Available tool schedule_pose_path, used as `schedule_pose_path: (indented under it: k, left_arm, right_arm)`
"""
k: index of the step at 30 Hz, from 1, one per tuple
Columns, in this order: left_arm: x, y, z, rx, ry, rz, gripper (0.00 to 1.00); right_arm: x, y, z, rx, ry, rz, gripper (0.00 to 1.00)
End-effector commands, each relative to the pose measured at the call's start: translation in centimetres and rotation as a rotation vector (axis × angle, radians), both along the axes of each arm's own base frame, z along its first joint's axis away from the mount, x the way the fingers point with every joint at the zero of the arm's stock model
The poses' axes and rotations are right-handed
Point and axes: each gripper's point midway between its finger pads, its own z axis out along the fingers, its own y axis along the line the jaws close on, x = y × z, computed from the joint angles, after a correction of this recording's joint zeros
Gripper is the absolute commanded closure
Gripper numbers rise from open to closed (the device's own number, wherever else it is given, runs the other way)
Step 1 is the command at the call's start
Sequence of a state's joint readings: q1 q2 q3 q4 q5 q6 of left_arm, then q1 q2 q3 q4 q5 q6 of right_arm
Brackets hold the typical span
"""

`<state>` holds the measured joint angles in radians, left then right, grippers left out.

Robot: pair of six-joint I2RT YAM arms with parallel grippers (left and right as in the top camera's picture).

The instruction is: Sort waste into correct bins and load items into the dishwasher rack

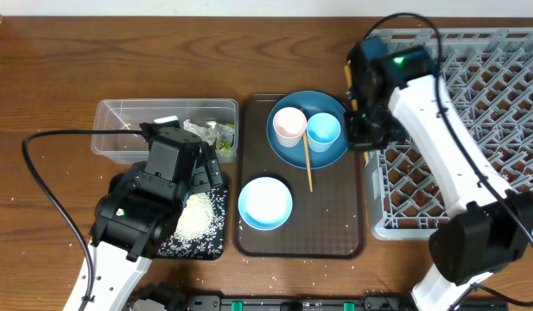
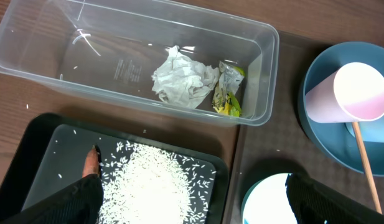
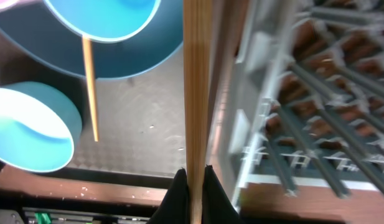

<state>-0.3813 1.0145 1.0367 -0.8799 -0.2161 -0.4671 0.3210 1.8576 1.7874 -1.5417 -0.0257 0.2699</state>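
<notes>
1. The right gripper (image 3: 195, 173) held a thin wooden chopstick (image 3: 195, 81) in narrow, closed fingers, above the border between the brown serving tray (image 3: 148, 143) and the large grey plastic dishwasher rack (image 3: 316, 93).
2. The left gripper (image 2: 192, 199) hung with wide, empty fingers over the shallow black tray (image 2: 30, 143), which held the white rice grains (image 2: 148, 180) and the small orange carrot (image 2: 90, 165). The crumpled white-and-green paper wrapper (image 2: 182, 78) lay in the clear plastic tub (image 2: 30, 53).
3. The thin stick could probably turn in the fingers and slip out. It might then drop through the rack's lattice or hit the small pink cup (image 1: 289, 125) on the round blue plate (image 1: 283, 154).
4. The surface (image 1: 41, 86) was brown wood with a few white specks. The room was not visible.
</notes>
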Motion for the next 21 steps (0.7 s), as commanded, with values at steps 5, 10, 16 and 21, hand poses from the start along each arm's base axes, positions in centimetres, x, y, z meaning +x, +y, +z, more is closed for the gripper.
schedule_pose_path:
  k: [5, 10, 16, 21]
  left_arm:
    - [0.2, 0.2, 0.2, 0.006, -0.005, 0.007, 0.04]
    - [0.2, 0.2, 0.2, 0.006, -0.005, 0.007, 0.04]
    - [0.2, 0.2, 0.2, 0.006, -0.005, 0.007, 0.04]
    - [0.2, 0.2, 0.2, 0.006, -0.005, 0.007, 0.04]
  right_arm:
    - [1.4, -4.8, -0.1, -0.050, -0.020, -0.073, 0.99]
    - [2.5, -6.4, -1.6, -0.025, -0.040, -0.063, 0.99]
    - [3.6, -6.0, -4.8, 0.022, -0.073, -0.016, 0.99]
    - [3.6, -6.1, -6.9, 0.019, -0.079, -0.018, 0.80]
